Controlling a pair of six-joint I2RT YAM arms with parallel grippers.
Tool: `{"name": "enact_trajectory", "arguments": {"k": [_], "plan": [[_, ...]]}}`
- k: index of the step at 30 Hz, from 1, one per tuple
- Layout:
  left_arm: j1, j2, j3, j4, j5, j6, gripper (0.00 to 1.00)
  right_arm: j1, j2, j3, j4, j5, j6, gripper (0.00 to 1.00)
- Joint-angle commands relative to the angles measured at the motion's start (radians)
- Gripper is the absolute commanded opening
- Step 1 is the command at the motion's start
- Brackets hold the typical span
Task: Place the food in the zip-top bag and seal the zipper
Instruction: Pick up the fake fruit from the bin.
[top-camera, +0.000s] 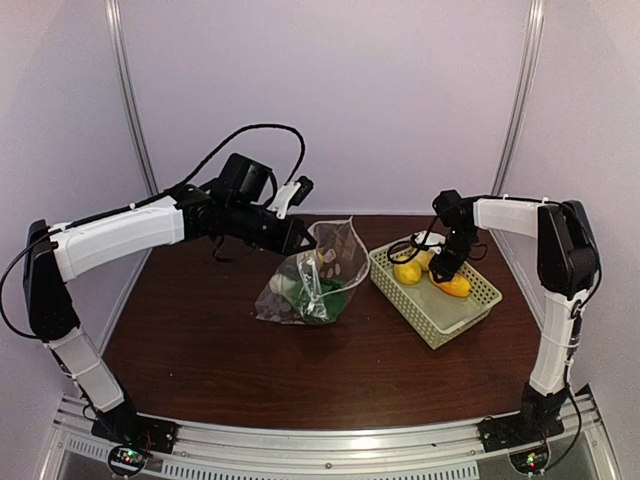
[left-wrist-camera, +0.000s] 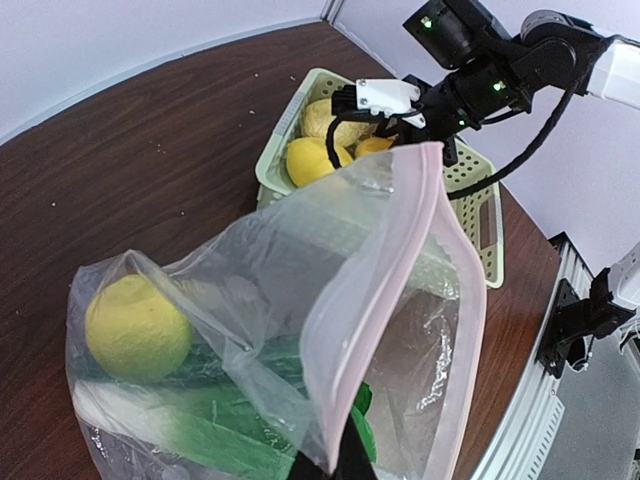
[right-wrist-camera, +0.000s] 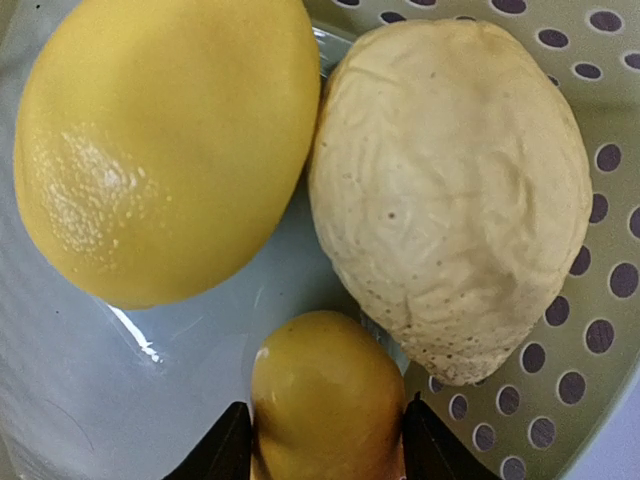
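My left gripper is shut on the mouth edge of the clear zip-top bag and holds it open and raised. In the left wrist view a black fingertip shows behind the bag's pinkish zipper strip; no slider tab shows. Inside the bag lie a yellow lemon and a green leafy vegetable. My right gripper is down in the pale green basket, its fingers touching both sides of an orange-yellow piece. A yellow lemon and the pale bumpy potato lie beside it.
The basket stands right of the bag on the dark brown table. White walls close in the back and sides. A metal rail with the arm bases runs along the near edge.
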Motion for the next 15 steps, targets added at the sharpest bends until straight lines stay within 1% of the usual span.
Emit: {"name": "enact_trajectory", "arguments": {"k": [1,3,6,8,13,15], "plan": [[0.005,-0.022,-0.012,0.047,0.021,-0.014,0.00,0.026,0.016,0.004,-0.005,0.052,0.028,0.50],[0.005,-0.023,-0.012,0.047,0.021,-0.014,0.00,0.036,0.021,0.004,-0.007,0.058,0.036,0.47],[0.005,-0.023,-0.012,0.049,0.023,-0.014,0.00,0.040,0.013,0.017,-0.023,0.060,0.050,0.37],[0.005,-0.022,-0.012,0.049,0.023,-0.013,0.00,0.040,-0.009,0.022,-0.041,0.060,0.063,0.33],[0.006,-0.013,-0.009,0.051,0.025,-0.011,0.00,0.042,-0.123,0.029,-0.116,0.043,0.083,0.26],[0.005,-0.010,-0.011,0.057,0.026,-0.012,0.00,0.042,-0.184,0.033,-0.146,-0.002,0.092,0.24]]}}
